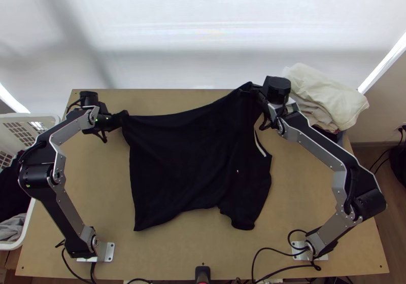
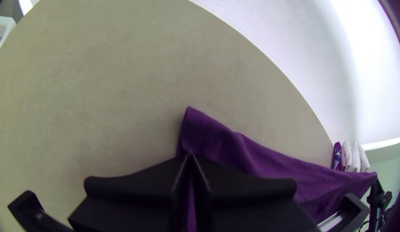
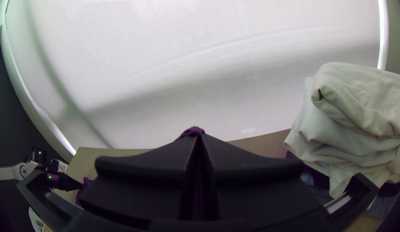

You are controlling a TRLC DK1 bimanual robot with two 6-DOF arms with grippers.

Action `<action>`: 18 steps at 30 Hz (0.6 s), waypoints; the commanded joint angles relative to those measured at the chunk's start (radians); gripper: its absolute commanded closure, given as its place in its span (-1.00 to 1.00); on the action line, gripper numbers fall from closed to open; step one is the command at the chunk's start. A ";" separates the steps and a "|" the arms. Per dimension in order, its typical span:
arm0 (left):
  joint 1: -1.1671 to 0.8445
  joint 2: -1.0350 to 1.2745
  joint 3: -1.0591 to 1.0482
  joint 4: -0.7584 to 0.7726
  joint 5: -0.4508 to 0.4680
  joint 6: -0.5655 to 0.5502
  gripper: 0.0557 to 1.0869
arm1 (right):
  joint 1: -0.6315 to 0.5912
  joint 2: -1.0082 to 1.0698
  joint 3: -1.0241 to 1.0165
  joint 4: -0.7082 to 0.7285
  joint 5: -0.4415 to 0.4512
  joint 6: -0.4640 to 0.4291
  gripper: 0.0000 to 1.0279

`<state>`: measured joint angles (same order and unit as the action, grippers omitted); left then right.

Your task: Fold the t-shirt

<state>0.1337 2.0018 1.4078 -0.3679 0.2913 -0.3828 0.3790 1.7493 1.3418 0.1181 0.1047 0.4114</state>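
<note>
as the left gripper (image 1: 123,117) clamps one corner of a dark t-shirt (image 1: 188,167), the right gripper (image 1: 249,87), fingers together, grips another toward the far side of a wooden table (image 1: 172,253), the cloth spread out between them and nearer.

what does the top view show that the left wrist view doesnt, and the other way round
Top view: the left arm's base, the right arm's base, a white strip at one edge of the t-shirt, and grey cloth in the basket.

Left wrist view: the left gripper close up, fingers closed, with a t-shirt corner poking out past the tips.

Both: the t-shirt, table, basket, folded pile and right gripper.
</note>
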 commanded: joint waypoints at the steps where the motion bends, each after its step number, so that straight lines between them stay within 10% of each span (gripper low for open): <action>1: 0.049 -0.052 0.056 -0.002 -0.014 -0.028 0.92 | -0.008 -0.054 0.034 0.003 0.004 0.003 0.94; 18: 0.095 -0.383 0.467 -0.149 -0.017 -0.064 0.92 | -0.043 -0.057 0.396 -0.038 0.104 -0.201 0.94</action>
<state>0.2321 1.6440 1.8091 -0.5079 0.2836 -0.4305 0.3641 1.6978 1.5913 0.0555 0.1749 0.2634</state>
